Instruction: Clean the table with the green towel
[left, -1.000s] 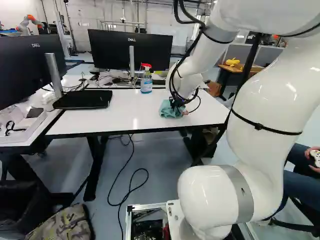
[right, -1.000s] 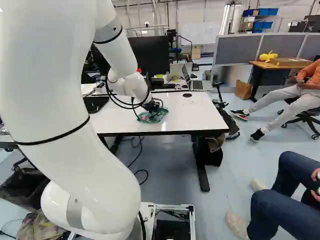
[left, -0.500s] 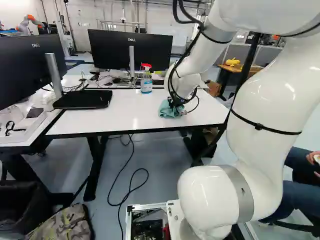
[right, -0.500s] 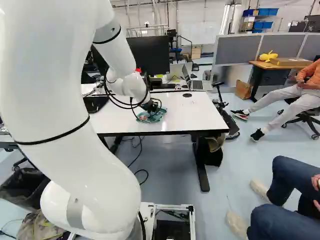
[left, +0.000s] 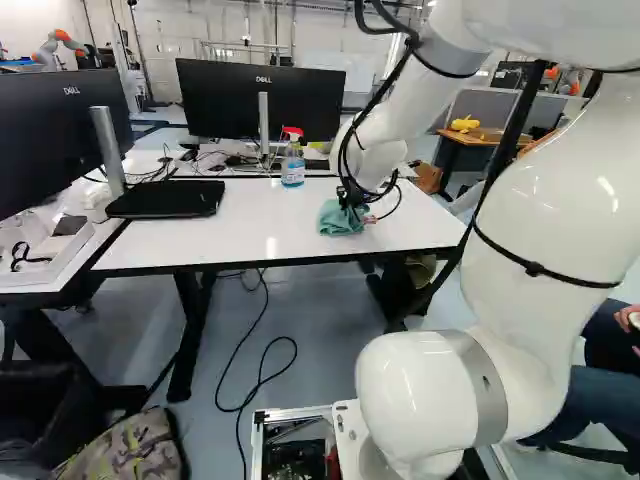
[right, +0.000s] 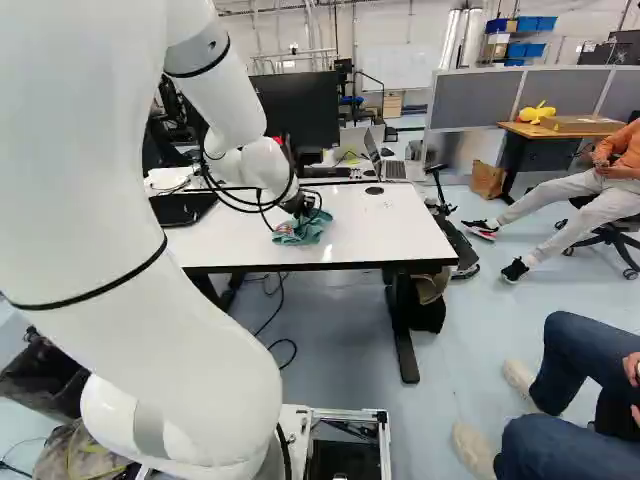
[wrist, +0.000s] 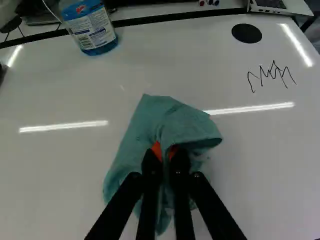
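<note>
hand (right: 300, 205) clamped on the green towel (left: 340, 220), out on the white worktop (left: 200, 240)

the towel is bunched on the worktop, right of centre in the left base view and just left of centre in the right base view. in the wrist view the two fingers pinch a fold of it, orange pads (wrist: 157, 150) against the cloth, with loose cloth spreading ahead and to both sides. the white arm (left: 525, 210) reaches in from the right of the left base view.

the spray bottle (left: 292, 168) with a red top stands behind the towel, well apart from it. a black squiggle (wrist: 272, 75) marks the worktop beside a black disc (wrist: 246, 33). one monitor (left: 262, 98) stands in the upper middle of the left base view, and an open laptop (right: 388, 165) is in the upper right of the right base view.
</note>
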